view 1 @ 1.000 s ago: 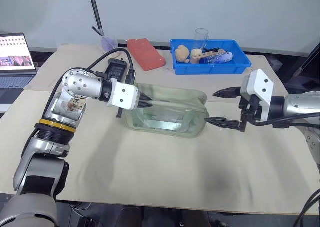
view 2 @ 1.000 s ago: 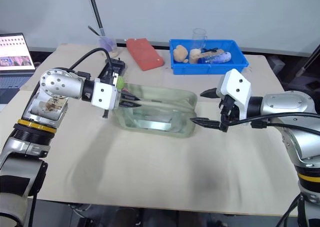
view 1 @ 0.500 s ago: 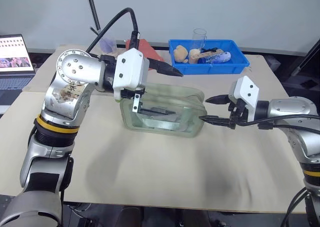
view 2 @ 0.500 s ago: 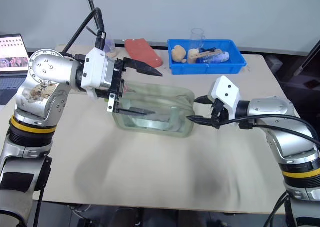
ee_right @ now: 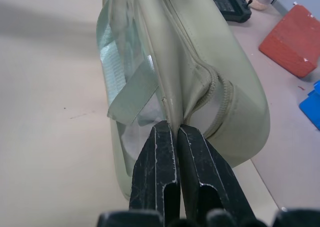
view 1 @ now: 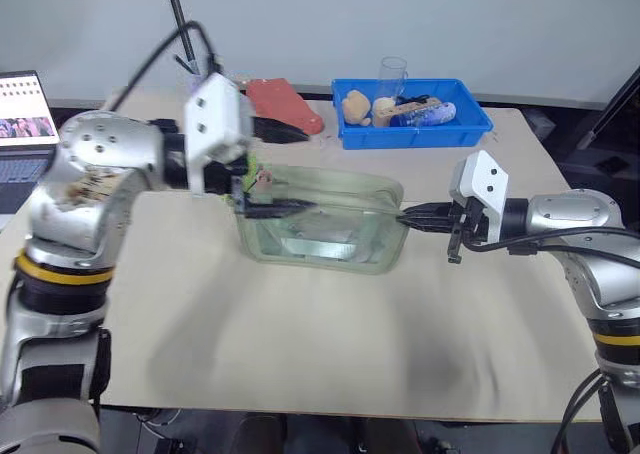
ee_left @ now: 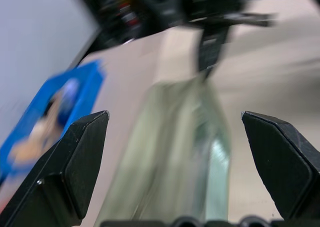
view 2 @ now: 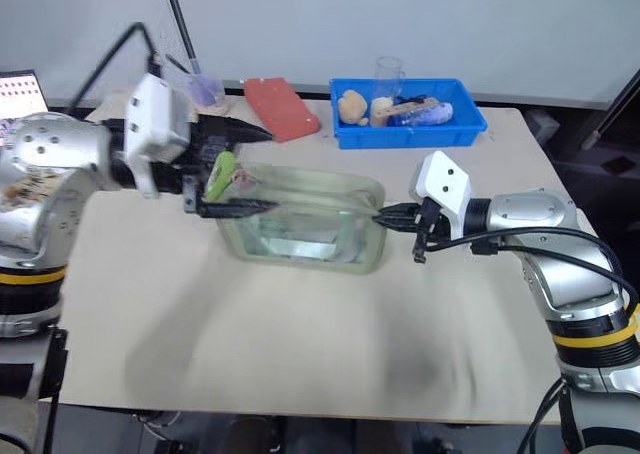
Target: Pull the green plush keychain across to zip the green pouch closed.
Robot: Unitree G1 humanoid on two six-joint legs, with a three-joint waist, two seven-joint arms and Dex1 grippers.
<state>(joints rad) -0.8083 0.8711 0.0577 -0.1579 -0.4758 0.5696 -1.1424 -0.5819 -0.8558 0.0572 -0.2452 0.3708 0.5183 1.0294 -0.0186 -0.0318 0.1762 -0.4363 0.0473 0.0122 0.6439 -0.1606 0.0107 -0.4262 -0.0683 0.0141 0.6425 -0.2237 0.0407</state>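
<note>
The green pouch point(view 1: 330, 224) lies mid-table, pale and see-through, with its zip running along the top. At the pouch's left end the lime green plush keychain point(view 2: 221, 173) stands up, beside a bit of pink. My left gripper point(view 2: 272, 170) hovers over that end, open wide, one finger above and one finger point(view 1: 280, 209) low over the pouch; the keychain is near the finger roots, not gripped. My right gripper point(ee_right: 170, 129) is shut on the fabric seam at the pouch's point(ee_right: 200, 72) right end. In the left wrist view the pouch point(ee_left: 185, 137) lies ahead between the spread fingers point(ee_left: 75, 162).
A blue bin point(view 1: 420, 137) with several small items and a glass point(view 1: 392, 72) stands at the back. A red block point(view 1: 285, 104) lies left of it, a black device point(ee_right: 227, 4) near it, and a laptop point(view 1: 22, 109) at the far left.
My left gripper opened, rose off the pouch's left end and rolled its fingers one above the other. My right gripper closed on the pouch's right end. The camera has shifted a little.
</note>
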